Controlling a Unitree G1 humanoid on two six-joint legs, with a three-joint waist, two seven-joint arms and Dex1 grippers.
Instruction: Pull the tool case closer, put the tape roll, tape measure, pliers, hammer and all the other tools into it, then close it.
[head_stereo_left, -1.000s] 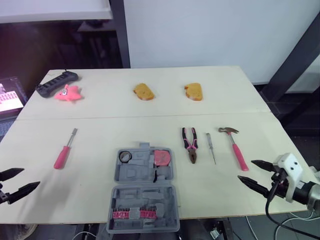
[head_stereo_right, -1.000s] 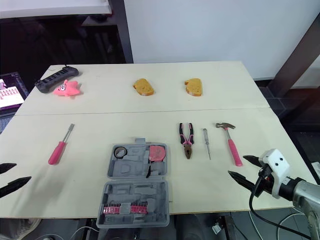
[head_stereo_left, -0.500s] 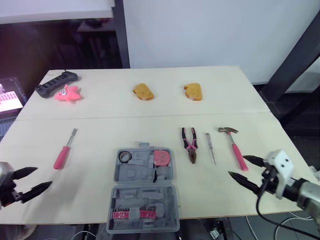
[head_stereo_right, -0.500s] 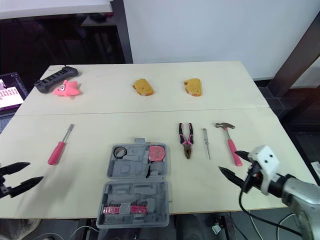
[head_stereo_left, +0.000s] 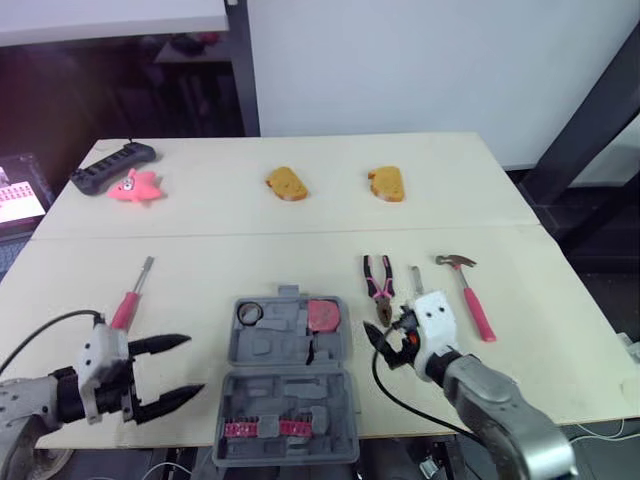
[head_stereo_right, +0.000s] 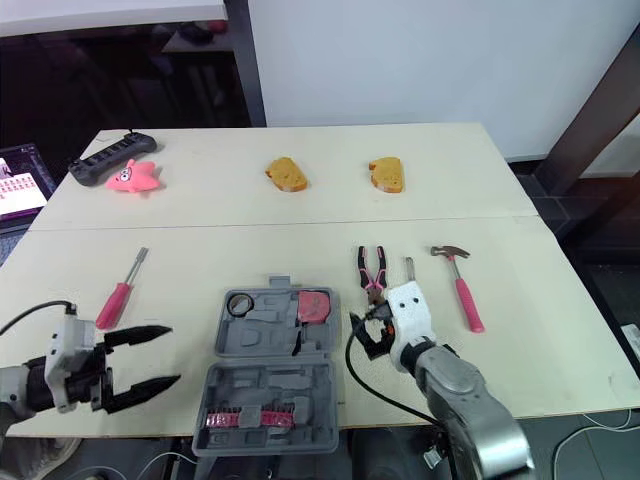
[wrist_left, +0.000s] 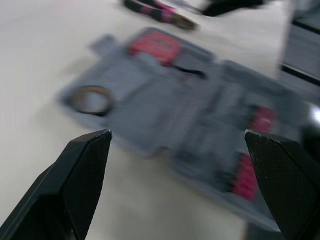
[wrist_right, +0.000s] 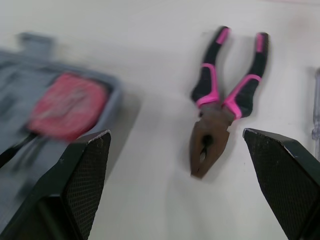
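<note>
The grey tool case (head_stereo_left: 288, 385) lies open at the table's front edge. A tape roll (head_stereo_left: 248, 312) and a pink tape measure (head_stereo_left: 322, 315) sit in its far half. To its right lie pink-handled pliers (head_stereo_left: 378, 283), a small clear screwdriver (wrist_right: 316, 115) and a pink-handled hammer (head_stereo_left: 470, 295). A pink screwdriver (head_stereo_left: 128, 300) lies to the case's left. My left gripper (head_stereo_right: 172, 353) is open, just left of the case. Open too, my right gripper (head_stereo_left: 385, 335) hovers at the pliers (wrist_right: 220, 100), holding nothing.
Two toast-like pieces (head_stereo_left: 287, 183) (head_stereo_left: 387, 183), a pink toy (head_stereo_left: 137, 186) and a black power strip (head_stereo_left: 113, 166) lie along the table's far side. A lit screen (head_stereo_left: 15, 195) stands off the left edge.
Both arms swung inward from the table's outer edges. The left gripper now sits beside the case's left side, the right one near the pliers. No tool has moved.
</note>
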